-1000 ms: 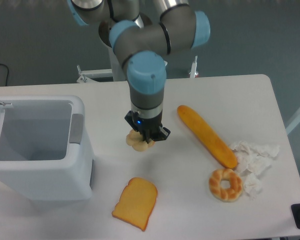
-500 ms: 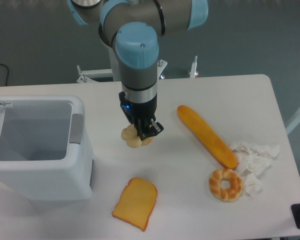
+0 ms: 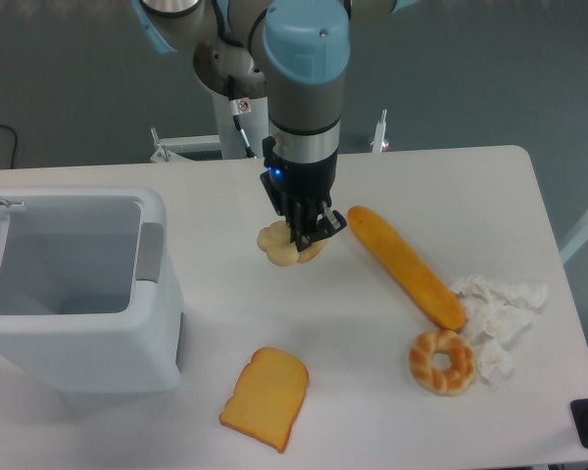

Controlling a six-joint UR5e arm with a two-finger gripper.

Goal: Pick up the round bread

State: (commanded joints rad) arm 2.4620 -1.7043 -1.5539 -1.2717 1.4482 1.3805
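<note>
Pale cream round bread point(image 3: 279, 245) clamped in closed pincer point(image 3: 308, 238), apparently lifted clear of white surface point(image 3: 372, 323), just left of long baguette point(image 3: 404, 265). Grip taken from above, so carrying seems possible.

round bread point(image 3: 279, 245) half hidden under claw point(image 3: 304, 238), arm cropped at top

A white table point(image 3: 451, 186) with rounded corners fills most of the view under even, diffuse light. Beyond its far edge lies a dark grey-blue floor point(image 3: 490, 69). A black cable point(image 3: 0, 137) loops at the left edge.
</note>
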